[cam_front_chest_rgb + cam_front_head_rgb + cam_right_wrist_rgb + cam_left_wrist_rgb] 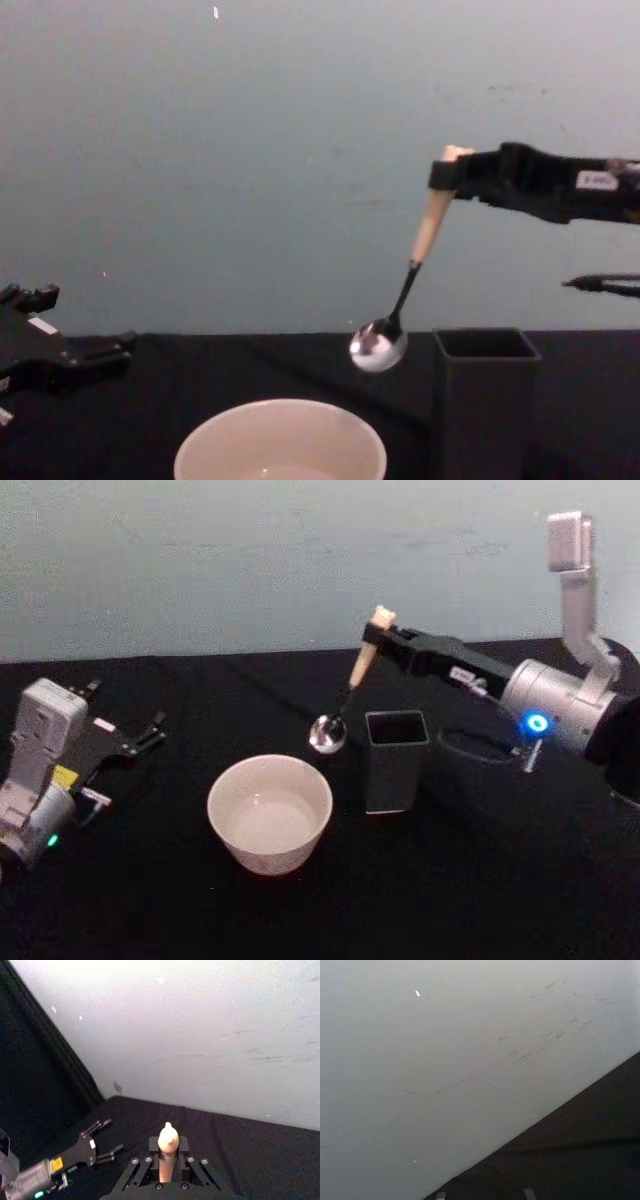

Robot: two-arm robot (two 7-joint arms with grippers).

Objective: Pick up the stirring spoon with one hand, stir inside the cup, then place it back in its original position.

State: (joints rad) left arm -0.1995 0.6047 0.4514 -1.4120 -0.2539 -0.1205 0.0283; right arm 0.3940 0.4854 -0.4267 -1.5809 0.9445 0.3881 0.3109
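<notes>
Black table [500, 890], pale wall [250, 560]; right gripper [380, 630] clamps stirring spoon [352, 682]; left gripper [126, 706] spread wide

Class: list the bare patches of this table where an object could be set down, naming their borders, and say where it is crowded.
Free: the front right table, before the holder; the strip between the left gripper and the cup. Crowded: the middle, where cup and holder stand close and the right gripper holds the stirring spoon above their gap.
</notes>
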